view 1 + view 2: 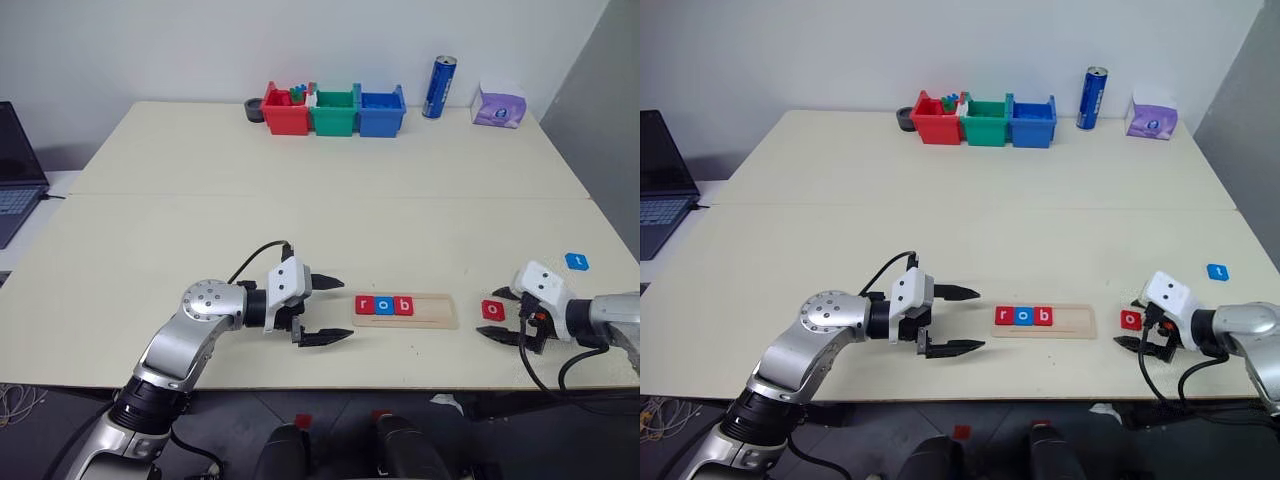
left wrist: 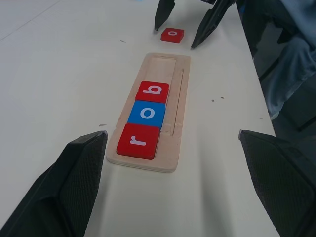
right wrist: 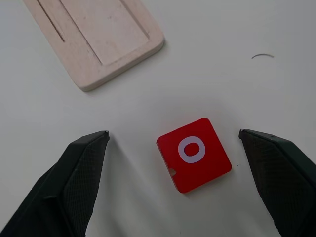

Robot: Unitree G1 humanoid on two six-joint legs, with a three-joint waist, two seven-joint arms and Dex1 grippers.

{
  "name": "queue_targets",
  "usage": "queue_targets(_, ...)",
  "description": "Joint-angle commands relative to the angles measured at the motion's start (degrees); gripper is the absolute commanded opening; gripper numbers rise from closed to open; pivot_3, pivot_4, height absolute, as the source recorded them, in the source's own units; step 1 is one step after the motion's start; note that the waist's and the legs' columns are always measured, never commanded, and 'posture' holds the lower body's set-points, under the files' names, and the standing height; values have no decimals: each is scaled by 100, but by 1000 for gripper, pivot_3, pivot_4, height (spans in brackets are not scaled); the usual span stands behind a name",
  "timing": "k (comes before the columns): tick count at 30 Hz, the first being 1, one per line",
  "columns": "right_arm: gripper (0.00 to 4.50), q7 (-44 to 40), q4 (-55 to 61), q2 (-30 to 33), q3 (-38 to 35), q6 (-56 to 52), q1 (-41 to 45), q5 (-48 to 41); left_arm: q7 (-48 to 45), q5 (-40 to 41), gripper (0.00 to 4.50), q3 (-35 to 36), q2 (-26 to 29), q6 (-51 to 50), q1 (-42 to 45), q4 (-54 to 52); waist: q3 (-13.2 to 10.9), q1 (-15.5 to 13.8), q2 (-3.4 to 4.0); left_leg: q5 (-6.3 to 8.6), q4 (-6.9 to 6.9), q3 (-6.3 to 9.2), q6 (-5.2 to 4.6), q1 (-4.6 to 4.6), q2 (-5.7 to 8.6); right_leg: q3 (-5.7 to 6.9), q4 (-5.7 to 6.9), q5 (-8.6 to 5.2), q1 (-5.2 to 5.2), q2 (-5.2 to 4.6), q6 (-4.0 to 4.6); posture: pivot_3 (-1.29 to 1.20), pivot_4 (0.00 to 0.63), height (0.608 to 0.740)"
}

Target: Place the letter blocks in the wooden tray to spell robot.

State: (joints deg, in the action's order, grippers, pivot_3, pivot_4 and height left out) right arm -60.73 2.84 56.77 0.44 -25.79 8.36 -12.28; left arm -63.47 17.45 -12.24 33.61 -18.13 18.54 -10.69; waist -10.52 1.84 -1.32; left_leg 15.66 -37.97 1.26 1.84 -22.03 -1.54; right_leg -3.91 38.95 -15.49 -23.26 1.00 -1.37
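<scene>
The wooden tray (image 1: 435, 311) lies near the table's front edge. Three letter blocks sit in its left part: red "r" (image 1: 363, 305), blue "o" (image 1: 383, 305) and red "b" (image 1: 403, 305). Its right part is bare. A red "o" block (image 3: 194, 154) lies flat on the table just right of the tray. My right gripper (image 1: 489, 312) is open, with a finger on each side of that block and not touching it. A blue "t" block (image 1: 576, 262) lies farther right and back. My left gripper (image 1: 343, 310) is open and empty, pointing at the tray's left end.
Red (image 1: 286, 112), green (image 1: 334, 112) and blue (image 1: 381, 112) bins stand at the back, with a blue can (image 1: 439, 87) and a purple tissue pack (image 1: 498, 105) to their right. A laptop (image 1: 15, 170) sits at the far left. The table's front edge is close to both grippers, on their near side.
</scene>
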Motion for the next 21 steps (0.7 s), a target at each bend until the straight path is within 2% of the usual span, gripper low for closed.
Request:
queue_targets(1,4095,-258,-295,129,161,139,280,163,-39,-13,4500,-4,19,144,7,-49,0,2,0,0,0,0,0,1,0,1,0,0,0,0,0,0,150,740)
queue_targets(3,3530,-405,-407,159,232,119,379,167,-51,-33,4500,-1,31,175,-1,-32,0,0,0,0,-1,0,0,1,-1,1,0,0,1,-1,0,0,150,740)
queue_targets(9,1435,-692,-315,163,143,-84,687,-64,-54,-66,4500,46,84,230,-114,-51,0,2,0,0,-2,2,0,1,-2,1,1,0,1,-3,0,0,150,740)
queue_targets(16,1446,-983,806,74,460,-501,1107,-295,-57,-113,4500,59,122,328,-214,-24,-1,7,2,0,-1,9,0,3,-6,3,4,0,0,-2,0,0,150,740)
queue_targets(21,1446,-966,754,-235,1066,-355,1608,30,-26,-167,4500,18,73,424,-223,36,-1,-1,2,0,-3,8,0,2,-6,11,3,1,1,-4,0,0,150,740)
